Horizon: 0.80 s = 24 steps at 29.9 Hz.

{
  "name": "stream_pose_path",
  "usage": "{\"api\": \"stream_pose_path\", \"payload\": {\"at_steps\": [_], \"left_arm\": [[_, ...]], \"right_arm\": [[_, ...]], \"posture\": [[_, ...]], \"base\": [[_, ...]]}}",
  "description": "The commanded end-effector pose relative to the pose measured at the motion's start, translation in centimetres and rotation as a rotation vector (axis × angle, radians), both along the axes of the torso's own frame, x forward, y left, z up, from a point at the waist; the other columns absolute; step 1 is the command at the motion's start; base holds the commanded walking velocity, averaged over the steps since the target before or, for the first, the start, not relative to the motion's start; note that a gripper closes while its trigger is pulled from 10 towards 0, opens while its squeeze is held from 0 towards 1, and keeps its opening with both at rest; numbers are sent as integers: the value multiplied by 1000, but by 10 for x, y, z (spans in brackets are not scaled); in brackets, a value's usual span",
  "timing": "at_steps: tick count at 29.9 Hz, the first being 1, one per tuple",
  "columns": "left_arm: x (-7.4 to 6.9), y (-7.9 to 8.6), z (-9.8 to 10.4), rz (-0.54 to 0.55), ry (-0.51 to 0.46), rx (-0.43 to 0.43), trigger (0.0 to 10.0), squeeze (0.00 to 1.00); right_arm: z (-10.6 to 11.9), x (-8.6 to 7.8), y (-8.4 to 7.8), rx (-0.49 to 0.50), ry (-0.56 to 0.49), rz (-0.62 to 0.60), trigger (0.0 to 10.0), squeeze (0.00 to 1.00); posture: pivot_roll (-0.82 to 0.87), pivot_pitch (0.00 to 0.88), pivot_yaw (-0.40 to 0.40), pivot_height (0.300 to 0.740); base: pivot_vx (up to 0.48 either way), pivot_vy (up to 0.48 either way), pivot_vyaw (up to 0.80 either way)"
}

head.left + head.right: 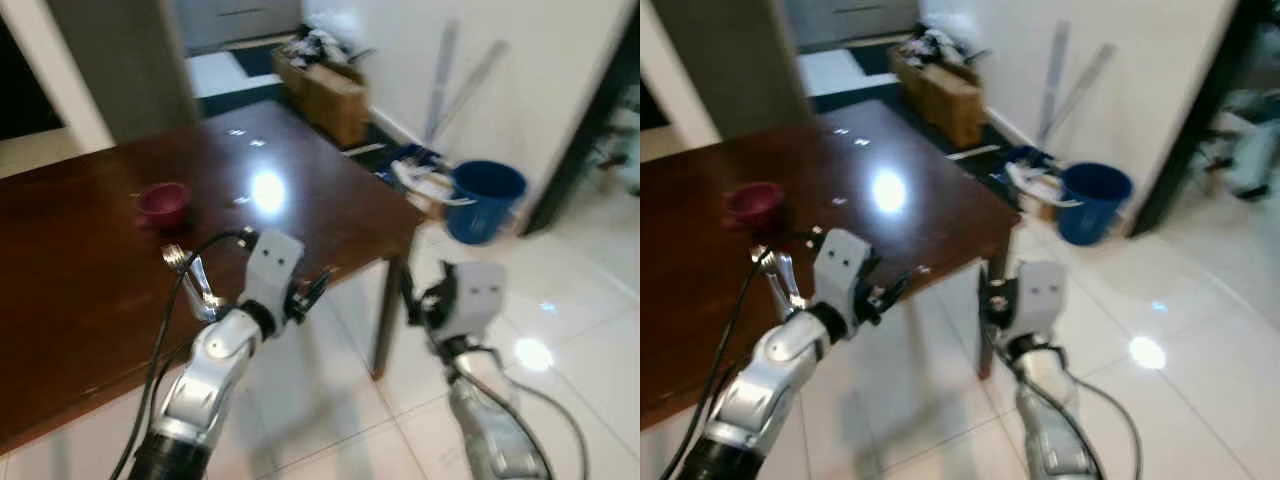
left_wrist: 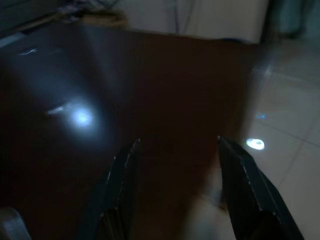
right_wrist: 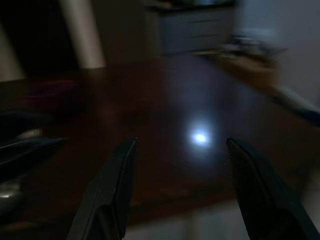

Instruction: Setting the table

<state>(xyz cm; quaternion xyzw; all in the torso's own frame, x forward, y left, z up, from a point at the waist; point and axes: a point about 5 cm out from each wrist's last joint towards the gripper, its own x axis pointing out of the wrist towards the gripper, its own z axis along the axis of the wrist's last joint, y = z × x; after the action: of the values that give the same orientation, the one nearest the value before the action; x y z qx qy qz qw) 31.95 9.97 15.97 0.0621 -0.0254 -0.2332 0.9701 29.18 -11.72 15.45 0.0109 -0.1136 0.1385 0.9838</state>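
The job is just starting. One small red cup [image 1: 163, 204] is sitting on the brown desk [image 1: 90, 290], far from the edge near you. A shiny fork [image 1: 192, 283] is lying flat just beside your left hand [image 1: 305, 292], close to the near edge of the desk. The pictures are blurry. No plates are showing on the desk, so most of the setting is probably left to do.

Your left arm is reaching forward over the near side of the desk. Its two black fingers [image 2: 122, 170] are spread wide and holding nothing, with only dark desk between them.

Your right hand [image 1: 415, 300] is hanging over the white floor [image 1: 560, 320], beside the desk's corner. Its fingers [image 3: 117, 185] are wide apart too, holding nothing and pointing toward the desk.
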Motion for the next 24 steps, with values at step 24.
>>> {"api": "stream_pose_path", "payload": {"at_steps": [24], "left_arm": [[-8, 6, 18, 56, 3, -28, 10000, 0]], "right_arm": [[15, -27, 24, 165, 85, 411, 10000, 0]], "posture": [[-64, 30, 150, 740]], "base": [[193, 0, 332]]}}
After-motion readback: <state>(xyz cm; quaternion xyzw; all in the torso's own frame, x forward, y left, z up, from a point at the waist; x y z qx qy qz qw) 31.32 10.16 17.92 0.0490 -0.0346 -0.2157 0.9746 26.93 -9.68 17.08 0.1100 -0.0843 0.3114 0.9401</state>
